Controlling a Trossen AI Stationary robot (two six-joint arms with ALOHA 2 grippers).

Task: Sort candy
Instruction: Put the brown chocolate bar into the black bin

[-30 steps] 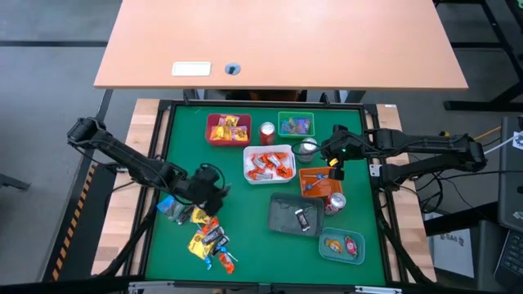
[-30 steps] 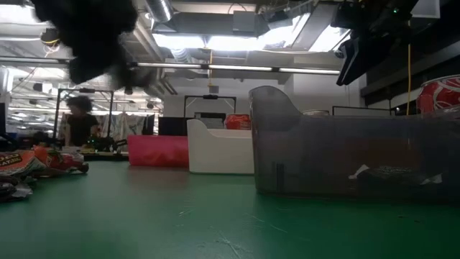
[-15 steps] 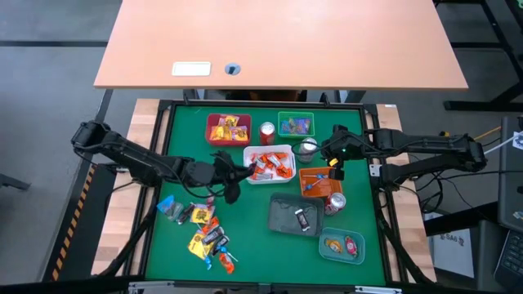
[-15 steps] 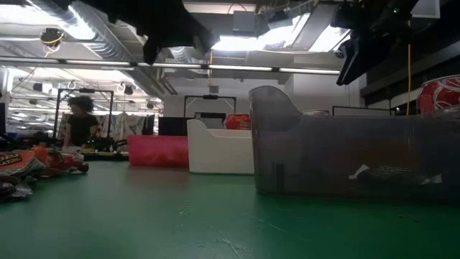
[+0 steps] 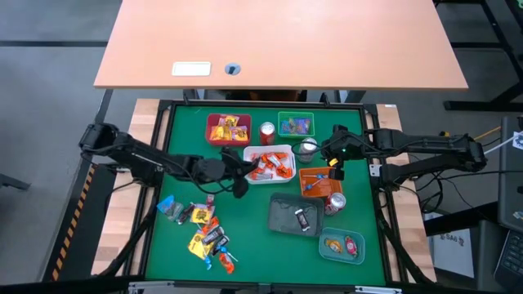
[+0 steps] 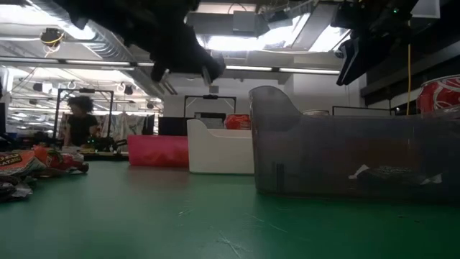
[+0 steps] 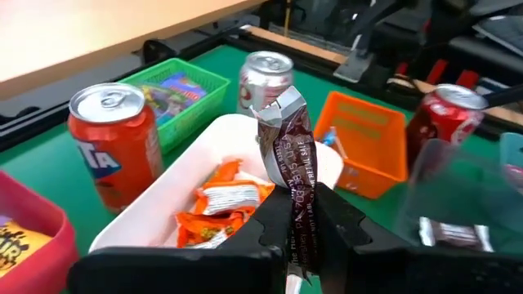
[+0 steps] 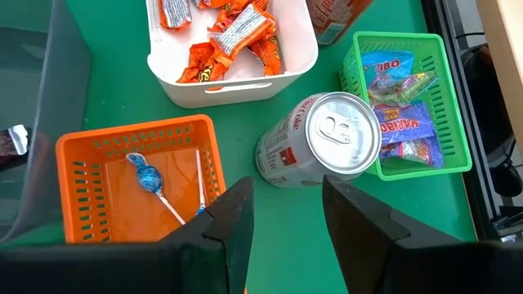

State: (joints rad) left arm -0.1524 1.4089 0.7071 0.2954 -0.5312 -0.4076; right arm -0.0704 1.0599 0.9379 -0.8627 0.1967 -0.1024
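Left wrist view shows a dark brown wrapped candy [image 7: 292, 175] pinched upright between the left gripper [image 7: 304, 214] fingers, held just above the near rim of the white tray [image 7: 192, 175], which holds orange-wrapped sweets. More loose candy [image 5: 203, 231] lies on the green table [image 5: 245, 237], well apart from that tray. The right gripper [image 8: 286, 214], fingers parted and empty, hovers beside the orange tray [image 8: 106, 140].

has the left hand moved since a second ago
Yes. The left hand, shut on a dark-wrapped candy, has travelled from over the loose candy pile to the edge of the white tray.
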